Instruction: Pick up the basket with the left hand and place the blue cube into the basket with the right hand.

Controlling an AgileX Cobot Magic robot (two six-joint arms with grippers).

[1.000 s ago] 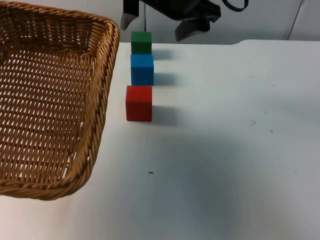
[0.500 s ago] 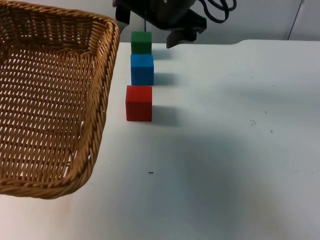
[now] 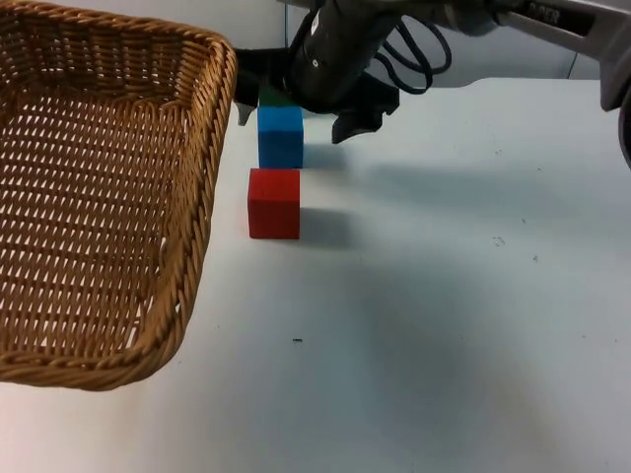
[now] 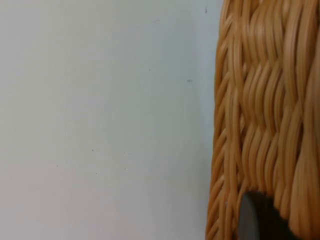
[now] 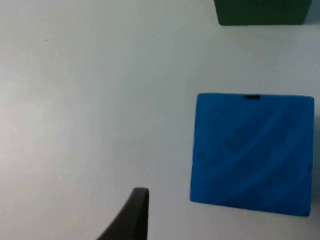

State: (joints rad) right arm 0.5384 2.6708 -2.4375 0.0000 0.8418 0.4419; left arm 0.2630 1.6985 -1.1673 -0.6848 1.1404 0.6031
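The blue cube point(image 3: 281, 144) stands on the white table, second in a short row between the red cube point(image 3: 274, 203) and the green cube point(image 3: 272, 97). My right gripper point(image 3: 292, 122) hangs open low over the blue cube, one finger on each side and apart from it. In the right wrist view the blue cube point(image 5: 252, 152) lies beside a black fingertip point(image 5: 133, 216), with the green cube point(image 5: 262, 12) beyond. The woven basket point(image 3: 202, 187) is held up at the left. Its rim point(image 4: 265, 110) runs close past my left gripper's fingertip point(image 4: 256, 220).
The right arm point(image 3: 552, 20) reaches in from the upper right. The table top point(image 3: 444, 296) stretches to the right of the cubes and towards the front. The grey partition wall point(image 3: 513, 59) closes off the back.
My right gripper has come down and forward from above the green cube to straddle the blue cube, now hiding most of the green cube. The basket and cubes have not moved.
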